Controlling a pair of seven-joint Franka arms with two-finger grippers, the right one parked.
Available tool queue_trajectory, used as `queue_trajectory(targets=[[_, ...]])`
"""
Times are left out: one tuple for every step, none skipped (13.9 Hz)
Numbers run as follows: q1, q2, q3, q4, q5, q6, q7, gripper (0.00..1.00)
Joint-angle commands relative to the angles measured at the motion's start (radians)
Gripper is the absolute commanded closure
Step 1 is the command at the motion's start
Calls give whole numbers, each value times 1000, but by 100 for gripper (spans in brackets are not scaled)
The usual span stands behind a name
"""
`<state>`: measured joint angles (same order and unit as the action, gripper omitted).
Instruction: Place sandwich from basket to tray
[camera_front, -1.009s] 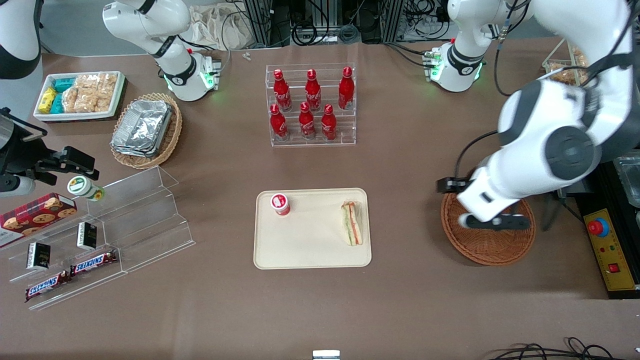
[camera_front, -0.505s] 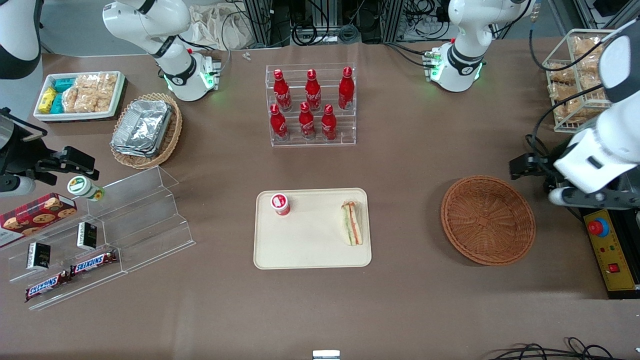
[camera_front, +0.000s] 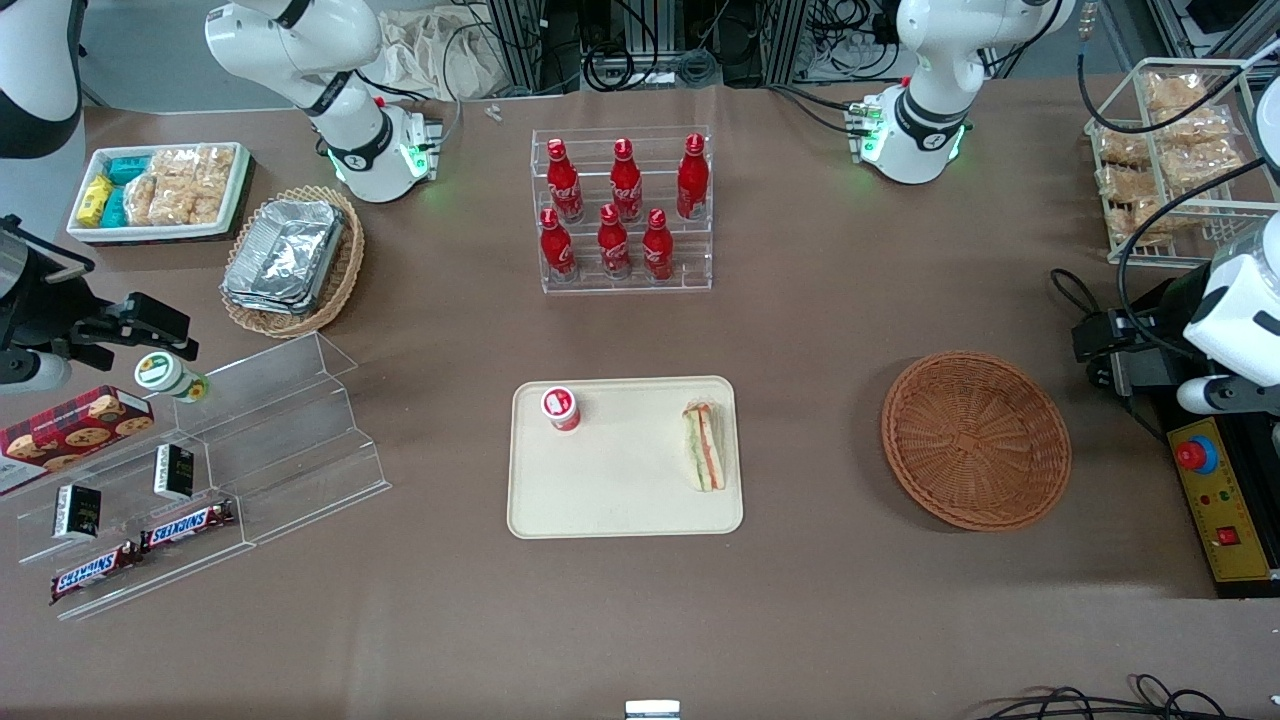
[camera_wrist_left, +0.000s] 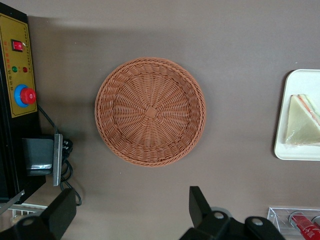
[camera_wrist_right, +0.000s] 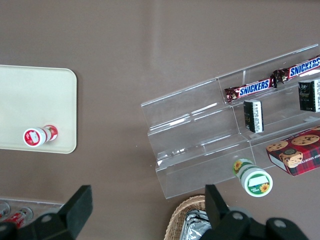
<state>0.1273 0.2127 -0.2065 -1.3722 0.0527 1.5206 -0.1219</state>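
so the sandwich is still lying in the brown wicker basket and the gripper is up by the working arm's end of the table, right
Not quite. The front view shows the sandwich lying on the tray, beside the small red cup; the basket holds nothing. The gripper is indeed at the working arm's end, its fingers open and holding nothing.

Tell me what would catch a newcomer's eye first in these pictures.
First the sandwich, lying on the tray mid-table, beside a small red cup. Next the brown basket, with nothing in it, toward the working arm's end of the table. The gripper hangs open above the table beside the basket, holding nothing, and red bottles stand in a clear rack farther from the front camera than the tray.
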Motion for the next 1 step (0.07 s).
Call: queue_trajectory(targets=[[2,-9,-7,4,15,-8,-21,0]])
